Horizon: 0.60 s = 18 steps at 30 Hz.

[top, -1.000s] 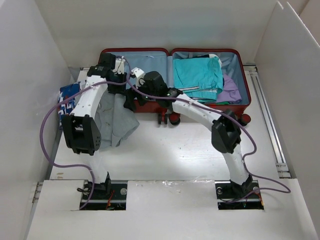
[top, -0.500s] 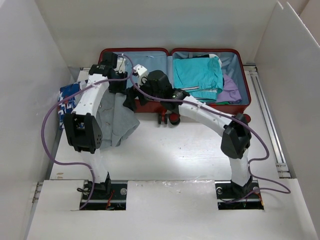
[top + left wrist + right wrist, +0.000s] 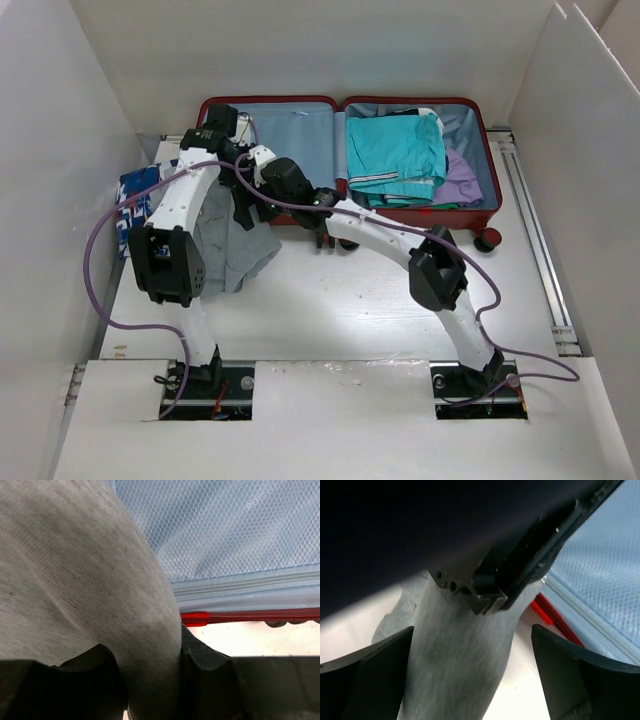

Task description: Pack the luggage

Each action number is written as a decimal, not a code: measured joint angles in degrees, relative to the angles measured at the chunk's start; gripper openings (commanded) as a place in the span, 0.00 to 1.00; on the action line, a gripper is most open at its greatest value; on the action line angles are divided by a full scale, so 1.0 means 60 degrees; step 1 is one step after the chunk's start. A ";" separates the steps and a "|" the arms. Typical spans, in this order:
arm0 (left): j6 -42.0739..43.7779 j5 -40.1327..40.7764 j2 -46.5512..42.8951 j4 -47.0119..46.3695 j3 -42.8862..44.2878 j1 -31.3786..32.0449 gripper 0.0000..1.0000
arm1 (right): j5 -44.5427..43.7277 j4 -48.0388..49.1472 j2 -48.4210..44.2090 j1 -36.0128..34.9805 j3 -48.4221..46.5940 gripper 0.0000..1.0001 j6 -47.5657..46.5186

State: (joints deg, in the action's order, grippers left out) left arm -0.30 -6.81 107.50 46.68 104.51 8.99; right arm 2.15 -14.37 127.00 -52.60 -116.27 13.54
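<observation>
The luggage (image 3: 420, 215) lies open at the back of the table, its left half (image 3: 295, 135) showing bare pale blue lining (image 3: 240, 530). The right half holds folded teal clothes (image 3: 395, 150) and a purple garment (image 3: 460, 180). My left gripper (image 3: 230, 155) (image 3: 150, 680) is shut on a grey garment (image 3: 240, 250) (image 3: 75, 580) by the luggage's front left rim; the cloth hangs down onto the table. My right gripper (image 3: 243, 200) (image 3: 472, 635) is open just below the left one, its fingers either side of the hanging grey cloth (image 3: 460, 670) without pinching it.
A blue patterned item (image 3: 135, 195) lies at the left, partly under the left arm. White boards wall the table on the left, back and right. A black luggage wheel (image 3: 487, 240) sticks out at the front right. A metal rail (image 3: 535, 240) runs along the right.
The right arm has moved slightly left, bringing its open gripper round the hanging grey garment under the left gripper. The left gripper has kept its hold and barely moved.
</observation>
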 measured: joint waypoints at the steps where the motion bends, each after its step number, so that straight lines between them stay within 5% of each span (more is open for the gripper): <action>1: -0.0011 0.0004 0.0004 -0.0007 0.0000 0.0000 0.00 | -0.0073 0.0127 0.0040 0.0000 0.0055 0.99 -0.0004; 7: -0.0113 0.0025 0.0007 -0.0018 0.0000 0.0000 0.00 | 0.0404 0.0812 0.0280 0.0000 0.0102 0.99 0.0033; 11: -0.0138 0.0066 0.0040 -0.0029 0.0018 0.0000 0.04 | 0.0863 0.1286 0.0667 0.0102 -0.0091 0.74 -0.0047; 14: -0.0186 0.0135 0.0175 0.0033 0.0204 0.0000 0.15 | 0.1195 0.1406 0.0725 0.0328 -0.0073 0.41 -0.0084; 15: -0.0182 0.0149 0.0211 0.0066 0.0270 0.0000 0.20 | 0.1381 0.1479 0.0725 0.0412 0.0004 0.18 -0.0076; 16: -0.0168 0.0160 0.0240 0.0117 0.0331 0.0000 0.29 | 0.1574 0.1523 0.0699 0.0514 0.0084 0.08 -0.0062; 18: -0.0073 0.0175 0.0331 0.0288 0.0535 0.0011 0.97 | 0.2018 0.1708 0.0659 0.0670 0.0248 0.00 -0.0018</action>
State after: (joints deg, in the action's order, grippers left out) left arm -0.73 -5.76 109.49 48.40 107.72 9.06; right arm 14.26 -4.12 130.96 -48.58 -114.78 13.43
